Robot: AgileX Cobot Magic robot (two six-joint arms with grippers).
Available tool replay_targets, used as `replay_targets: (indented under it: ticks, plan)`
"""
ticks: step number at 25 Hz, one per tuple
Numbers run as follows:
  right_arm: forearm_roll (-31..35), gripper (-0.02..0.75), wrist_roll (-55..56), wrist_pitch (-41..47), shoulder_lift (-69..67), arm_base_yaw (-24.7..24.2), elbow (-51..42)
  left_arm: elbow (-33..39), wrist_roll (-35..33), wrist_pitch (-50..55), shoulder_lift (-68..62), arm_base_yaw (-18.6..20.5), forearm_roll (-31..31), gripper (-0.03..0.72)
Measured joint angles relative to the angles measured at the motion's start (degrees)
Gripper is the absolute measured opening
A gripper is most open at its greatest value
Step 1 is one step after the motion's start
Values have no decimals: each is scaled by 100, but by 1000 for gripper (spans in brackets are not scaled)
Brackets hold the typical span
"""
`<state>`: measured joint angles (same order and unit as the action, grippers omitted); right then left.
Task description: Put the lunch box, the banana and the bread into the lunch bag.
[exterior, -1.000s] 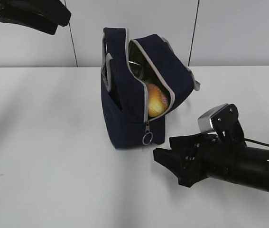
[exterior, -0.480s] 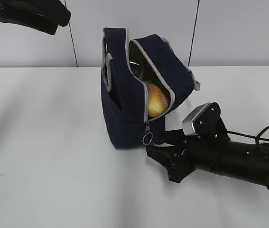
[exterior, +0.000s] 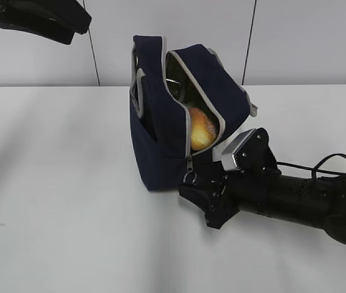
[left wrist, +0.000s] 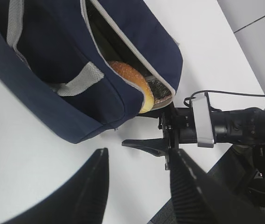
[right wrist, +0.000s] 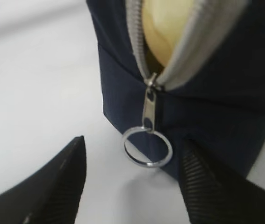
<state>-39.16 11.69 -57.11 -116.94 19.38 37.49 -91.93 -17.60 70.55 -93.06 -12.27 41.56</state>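
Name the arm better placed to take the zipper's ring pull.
Right. Its open gripper sits low beside the lunch bag, jaws flanking the ring pull. The left gripper hangs high above.

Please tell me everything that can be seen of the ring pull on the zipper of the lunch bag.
The ring pull is a thin, round, silver ring that looks like metal. It hangs from a small flat slider tab at the low end of the grey zipper, on the front corner of the dark navy lunch bag, near the table. The zipper above it stands open. The ring hangs down against the fabric. The right gripper is open, one finger on each side of the ring; nothing grips it.
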Motion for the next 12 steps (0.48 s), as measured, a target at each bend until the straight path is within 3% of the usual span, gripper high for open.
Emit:
replay_targets:
  ticks: [12]
  plan:
    - [239, 482, -62, -36, -303, 53, 56, 0, 0, 0, 0, 0, 0, 309]
